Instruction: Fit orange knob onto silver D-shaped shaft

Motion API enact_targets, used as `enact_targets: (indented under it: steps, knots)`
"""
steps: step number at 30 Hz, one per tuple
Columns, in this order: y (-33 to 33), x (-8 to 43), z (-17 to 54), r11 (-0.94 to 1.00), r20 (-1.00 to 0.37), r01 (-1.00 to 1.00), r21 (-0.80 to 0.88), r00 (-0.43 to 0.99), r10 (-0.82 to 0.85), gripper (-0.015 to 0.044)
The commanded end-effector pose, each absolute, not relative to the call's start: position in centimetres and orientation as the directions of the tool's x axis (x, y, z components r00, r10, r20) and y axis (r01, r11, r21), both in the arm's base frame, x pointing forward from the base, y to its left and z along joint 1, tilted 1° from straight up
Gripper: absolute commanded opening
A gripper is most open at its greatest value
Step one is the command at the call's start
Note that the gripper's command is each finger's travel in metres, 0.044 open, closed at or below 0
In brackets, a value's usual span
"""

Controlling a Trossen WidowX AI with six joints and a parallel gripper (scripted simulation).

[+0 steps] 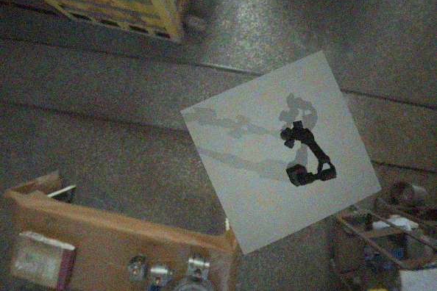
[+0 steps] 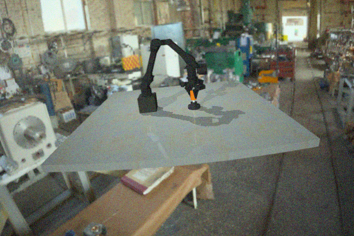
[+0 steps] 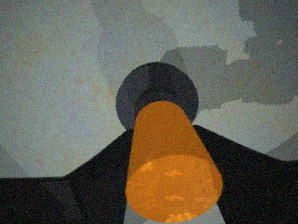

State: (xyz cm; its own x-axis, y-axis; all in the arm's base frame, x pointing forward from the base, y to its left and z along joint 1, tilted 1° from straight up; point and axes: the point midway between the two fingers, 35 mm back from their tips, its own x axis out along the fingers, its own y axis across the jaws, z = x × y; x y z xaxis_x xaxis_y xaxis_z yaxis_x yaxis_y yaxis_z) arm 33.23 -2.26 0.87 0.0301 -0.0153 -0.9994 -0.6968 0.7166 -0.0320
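The orange knob (image 2: 193, 96) (image 3: 170, 145) is held upright, with a slight lean in the exterior view, directly above the round dark pedestal (image 2: 194, 106) (image 3: 129, 95). My gripper (image 2: 193, 97) (image 3: 162, 132) is shut on the knob from both sides. A small pale bit of the shaft (image 2: 193, 101) shows between the knob's lower end and the pedestal, so the knob is not down on the pedestal. Whether the shaft's tip is inside the hole cannot be told. The hole, both flat sides and the knob's underside are hidden. In the top view the arm hides the knob and pedestal.
The arm's base (image 1: 296, 175) (image 2: 147, 103) stands on the grey table top (image 1: 257, 213) (image 2: 119, 146), left of the pedestal in the exterior view. The arm arches over to the pedestal, and its shadows lie across the table. The workshop furniture is beyond the table's edges.
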Motion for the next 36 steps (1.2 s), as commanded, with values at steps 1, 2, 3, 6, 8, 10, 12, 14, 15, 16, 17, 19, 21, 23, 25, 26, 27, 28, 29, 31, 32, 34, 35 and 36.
enact_targets:
  steps: [1,2,3,6,8,10,12,14,15,16,17,19,21,23,25,26,27,28,29,31,32,34,35,36]
  knots:
    - [-2.23,33.14,0.74,0.722,-0.999,-0.691,-0.031,0.031,-0.013,0.0000]
    - [-2.23,33.15,0.71,0.722,-0.999,-0.691,-0.031,0.031,-0.013,0.0000]
    - [-2.23,33.17,0.68,0.722,-0.999,-0.691,-0.031,0.031,-0.013,0.0000]
    - [-2.23,33.24,0.73,0.722,-0.999,-0.691,-0.031,0.031,-0.013,0.0000]
    - [-2.22,33.28,0.74,0.722,-0.999,-0.691,-0.031,0.031,-0.013,0.0000]
    - [-2.22,33.32,0.74,0.722,-0.999,-0.691,-0.031,0.031,-0.013,0.0000]
    - [-2.22,33.32,0.74,0.722,-0.999,-0.691,-0.031,0.031,-0.013,0.0000]
    - [-2.22,33.33,0.68,0.722,-0.999,-0.691,-0.031,0.031,-0.013,0.0000]
    - [-2.22,33.33,0.68,0.722,-0.999,-0.691,-0.031,0.031,-0.013,0.0000]
    - [-2.22,33.33,0.68,0.722,-0.999,-0.691,-0.031,0.031,-0.013,0.0000]
    - [-2.22,33.33,0.68,0.722,-0.999,-0.691,-0.031,0.031,-0.013,0.0000]
    - [-2.22,33.28,0.92,0.722,-0.999,-0.691,-0.031,0.031,-0.013,0.0000]
    - [-2.21,33.25,1.09,0.722,-0.999,-0.691,-0.031,0.031,-0.013,0.0000]
    - [-2.21,33.25,1.20,0.722,-0.999,-0.691,-0.031,0.031,-0.013,0.0000]
    - [-2.21,33.25,1.20,0.739,-0.999,-0.673,-0.030,0.031,-0.013,0.0000]
    - [-2.22,33.26,1.21,0.758,-0.999,-0.652,-0.030,0.031,-0.013,0.0000]
    - [-2.22,33.27,1.21,0.779,-0.999,-0.627,-0.029,0.031,-0.013,0.0000]
    - [-2.22,33.28,1.20,0.802,-0.999,-0.596,-0.029,0.031,-0.013,0.0000]
    - [-2.22,33.29,1.17,0.828,-0.999,-0.561,-0.028,0.031,-0.013,0.0000]
    - [-2.21,33.27,1.04,0.850,-0.999,-0.526,-0.027,0.031,-0.013,0.0000]
    - [-2.21,33.25,0.99,0.850,-0.999,-0.526,-0.027,0.031,-0.013,0.0000]
    - [-2.20,33.22,0.89,0.850,-0.999,-0.526,-0.027,0.031,-0.013,0.0000]
    - [-2.20,33.20,0.92,0.850,-0.999,-0.526,-0.027,0.031,-0.013,0.0000]
    - [-2.20,33.19,0.90,0.850,-0.999,-0.526,-0.027,0.031,-0.013,0.0000]
